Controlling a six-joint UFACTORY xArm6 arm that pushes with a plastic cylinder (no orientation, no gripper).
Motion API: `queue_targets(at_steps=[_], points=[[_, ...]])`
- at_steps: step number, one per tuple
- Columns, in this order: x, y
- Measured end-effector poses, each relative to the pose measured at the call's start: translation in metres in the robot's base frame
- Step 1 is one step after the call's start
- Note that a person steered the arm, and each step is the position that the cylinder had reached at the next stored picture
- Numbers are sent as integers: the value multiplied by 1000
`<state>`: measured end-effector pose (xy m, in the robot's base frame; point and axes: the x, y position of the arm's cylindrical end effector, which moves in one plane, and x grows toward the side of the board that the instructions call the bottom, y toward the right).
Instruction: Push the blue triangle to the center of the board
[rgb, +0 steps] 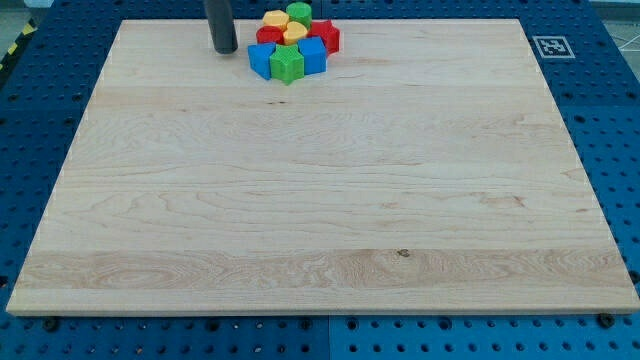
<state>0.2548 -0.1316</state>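
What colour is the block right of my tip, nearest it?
Blue, just right of my tip; camera view shows it.

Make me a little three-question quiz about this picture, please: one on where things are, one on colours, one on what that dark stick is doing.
1. Where do the blocks sit on the board?
A. Clustered at the view's top edge
B. Spread across the middle
C. Lined along the view's bottom

2. Which colour is absent from the cluster?
A. Green
B. Purple
C. Yellow

3. Where is my tip?
A. Resting on top of the blocks
B. At the board's centre
C. Just to the view's left of the cluster, with a small gap before the blue triangle

Answers: A, since every block is bunched near the top edge; B, since only red, yellow, green and blue show; C, since bare wood shows between rod and nearest block.
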Motion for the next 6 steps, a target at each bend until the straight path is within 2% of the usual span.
queue_targets(at_steps=[2,4,6], points=[[24,24],[21,31],[79,55]])
